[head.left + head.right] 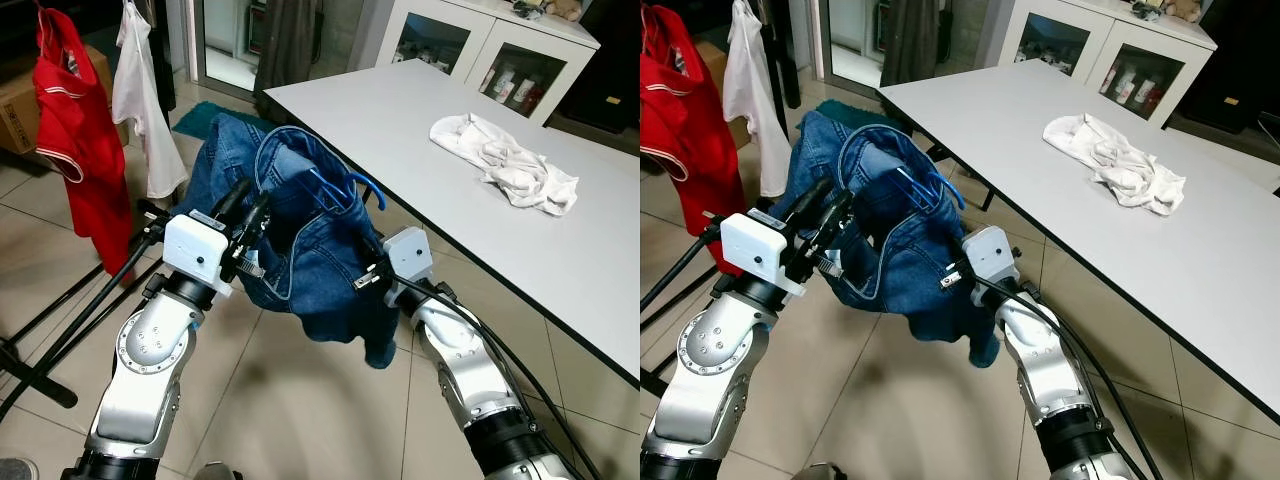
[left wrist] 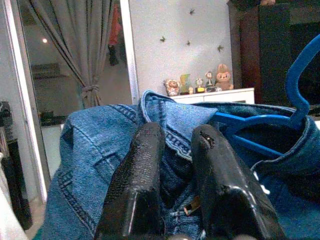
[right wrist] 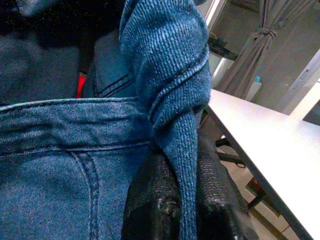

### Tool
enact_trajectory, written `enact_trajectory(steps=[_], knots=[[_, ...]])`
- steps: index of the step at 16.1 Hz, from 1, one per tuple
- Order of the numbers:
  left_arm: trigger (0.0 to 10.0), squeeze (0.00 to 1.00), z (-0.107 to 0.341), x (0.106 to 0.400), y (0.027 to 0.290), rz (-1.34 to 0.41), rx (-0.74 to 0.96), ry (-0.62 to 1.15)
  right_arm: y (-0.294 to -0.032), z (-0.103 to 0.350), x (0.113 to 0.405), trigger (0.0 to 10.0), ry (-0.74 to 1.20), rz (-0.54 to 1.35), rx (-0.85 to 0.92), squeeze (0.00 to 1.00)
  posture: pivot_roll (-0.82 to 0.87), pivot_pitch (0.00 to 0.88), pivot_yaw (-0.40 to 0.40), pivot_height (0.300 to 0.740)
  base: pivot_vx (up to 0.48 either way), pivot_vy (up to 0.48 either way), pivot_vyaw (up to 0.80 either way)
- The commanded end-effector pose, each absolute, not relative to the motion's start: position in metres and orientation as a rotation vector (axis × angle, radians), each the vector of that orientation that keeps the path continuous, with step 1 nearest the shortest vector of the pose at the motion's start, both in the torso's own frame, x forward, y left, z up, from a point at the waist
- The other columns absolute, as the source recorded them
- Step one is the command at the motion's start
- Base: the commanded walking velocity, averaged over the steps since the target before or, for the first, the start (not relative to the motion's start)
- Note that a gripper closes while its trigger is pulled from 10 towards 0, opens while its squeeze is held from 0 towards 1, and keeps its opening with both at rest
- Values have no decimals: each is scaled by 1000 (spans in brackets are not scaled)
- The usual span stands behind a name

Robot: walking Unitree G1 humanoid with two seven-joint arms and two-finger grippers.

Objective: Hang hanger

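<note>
A blue denim garment point(image 1: 300, 235) hangs bunched over a blue plastic hanger point(image 1: 335, 190), held in the air between my two arms by the table's near corner. My left gripper point(image 1: 252, 208) is at its left side, fingers point(image 2: 142, 170) apart at the denim, and the hanger point(image 2: 260, 125) shows just past them. My right gripper point(image 3: 185, 195) is shut on a twisted strip of the same denim on the right side. In the eye views its fingers are buried under the cloth. The hanger's hook point(image 1: 372, 192) points toward the table.
A red garment point(image 1: 80, 150) and a white one point(image 1: 140, 90) hang on a black rack at the left, its legs point(image 1: 60, 310) spread over the tiled floor. A white table point(image 1: 420, 130) with a crumpled white cloth point(image 1: 505, 160) stands at the right. A white cabinet point(image 1: 480, 50) stands behind.
</note>
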State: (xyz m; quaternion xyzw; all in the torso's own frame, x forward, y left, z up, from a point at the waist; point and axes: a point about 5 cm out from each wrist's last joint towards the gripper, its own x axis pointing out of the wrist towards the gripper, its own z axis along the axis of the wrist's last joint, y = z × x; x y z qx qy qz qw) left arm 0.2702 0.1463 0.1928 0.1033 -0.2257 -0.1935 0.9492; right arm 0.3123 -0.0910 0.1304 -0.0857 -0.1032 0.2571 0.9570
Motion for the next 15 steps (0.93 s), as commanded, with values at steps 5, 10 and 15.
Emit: enact_trajectory(steps=[5, 10, 15], knots=[[10000, 1000, 194, 256, 139, -475, -223, -428, -92, 139, 313, 0, -245, 534, -170, 0, 215, 95, -186, 740, 0, 0, 0], [10000, 0, 192, 247, 138, -542, -394, -387, -101, 133, 311, 0, -221, 520, -185, 0, 202, 113, -176, 740, 0, 0, 0], [10000, 0, 197, 250, 150, -543, -724, -338, -101, 137, 312, 0, -235, 518, -178, 0, 198, 101, -181, 740, 0, 0, 0]])
